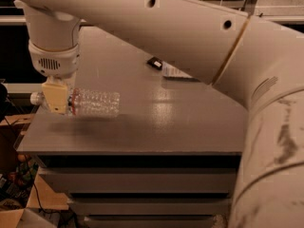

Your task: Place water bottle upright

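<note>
The water bottle [97, 103] is clear and ribbed, with a white cap [34, 98] pointing left. It lies horizontal near the left end of the grey table [180, 122], a little above the top, with a dark shadow beneath it. My gripper [57, 103] comes down from above and is shut on the bottle's neck, just right of the cap. One pale yellow finger [55, 95] covers the neck. My large white arm spans the top and right of the view.
A small black object [154, 62] and a white card [176, 72] lie at the back of the table. The table's front edge [133, 151] runs above shelf-like tiers. Cardboard boxes [14, 217] and clutter sit on the floor at lower left.
</note>
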`<action>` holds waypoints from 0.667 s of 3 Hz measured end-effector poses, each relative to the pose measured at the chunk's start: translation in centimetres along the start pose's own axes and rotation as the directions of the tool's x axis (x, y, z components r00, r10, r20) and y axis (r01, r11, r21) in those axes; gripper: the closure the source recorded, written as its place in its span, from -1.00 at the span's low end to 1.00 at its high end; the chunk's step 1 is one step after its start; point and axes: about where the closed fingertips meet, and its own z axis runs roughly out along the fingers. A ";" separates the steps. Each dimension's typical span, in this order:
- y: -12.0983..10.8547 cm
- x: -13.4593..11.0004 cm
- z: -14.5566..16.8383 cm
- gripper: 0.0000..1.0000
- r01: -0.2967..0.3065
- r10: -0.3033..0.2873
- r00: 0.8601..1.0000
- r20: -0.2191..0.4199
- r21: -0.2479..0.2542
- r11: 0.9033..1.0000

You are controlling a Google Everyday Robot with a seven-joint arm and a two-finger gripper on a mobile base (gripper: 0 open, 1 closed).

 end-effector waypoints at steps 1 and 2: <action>-0.9 -1.3 -3.2 1.00 0.055 -0.055 0.982 0.181 0.002 0.998; -1.5 -2.7 -5.6 1.00 0.125 -0.114 0.908 0.403 -0.002 0.992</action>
